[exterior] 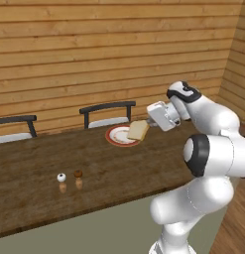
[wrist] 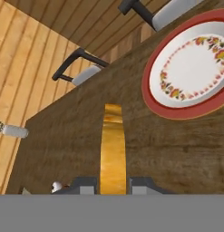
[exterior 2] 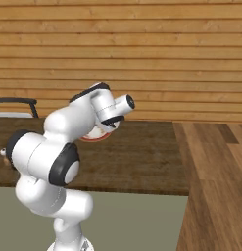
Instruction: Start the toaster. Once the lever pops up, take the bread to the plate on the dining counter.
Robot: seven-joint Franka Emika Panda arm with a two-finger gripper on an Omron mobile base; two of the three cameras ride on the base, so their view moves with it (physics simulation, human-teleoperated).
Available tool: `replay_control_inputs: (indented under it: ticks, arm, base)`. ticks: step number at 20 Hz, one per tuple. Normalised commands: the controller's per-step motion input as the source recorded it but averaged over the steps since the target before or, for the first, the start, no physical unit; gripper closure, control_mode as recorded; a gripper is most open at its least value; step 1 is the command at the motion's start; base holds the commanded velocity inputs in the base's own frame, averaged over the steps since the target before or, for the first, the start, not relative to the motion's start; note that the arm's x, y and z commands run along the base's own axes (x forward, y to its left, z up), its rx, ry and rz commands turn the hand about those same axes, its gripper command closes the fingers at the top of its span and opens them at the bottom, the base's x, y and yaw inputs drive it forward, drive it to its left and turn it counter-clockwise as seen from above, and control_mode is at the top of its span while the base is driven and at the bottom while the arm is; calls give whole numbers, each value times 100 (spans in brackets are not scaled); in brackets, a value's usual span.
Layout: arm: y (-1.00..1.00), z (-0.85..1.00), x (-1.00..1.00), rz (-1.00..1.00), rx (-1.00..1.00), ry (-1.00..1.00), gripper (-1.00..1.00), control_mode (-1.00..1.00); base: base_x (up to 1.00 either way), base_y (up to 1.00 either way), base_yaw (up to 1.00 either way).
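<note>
You have the bread (exterior: 138,130) clamped edge-on between the fingers (wrist: 88,185), raised above the dark wooden surface (exterior: 39,163) and near the red-rimmed plate (exterior: 115,135), so the toasting part looks finished. What is left, I judge, is to bring the slice over the plate's middle, lower it and let go.

Even, bright render (soft, slightly blurred edges).

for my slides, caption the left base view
Gripper holds the bread just above the plate on the dining counter.
</note>
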Motion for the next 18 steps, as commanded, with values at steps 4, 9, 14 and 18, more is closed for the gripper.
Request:
replay_control_inputs:
  ticks: [4,9,14,18]
  arm:
    - [0,-18,38,0,0,-1,100,-100]
    - [0,-23,39,0,0,0,100,-100]
    - [0,-18,39,0,0,-1,100,-100]
    - [0,-22,28,0,0,-4,100,-100]
  base:
    - [0,0,0]
    - [0,0,0]
    - [0,0,0]
    - [0,0,0]
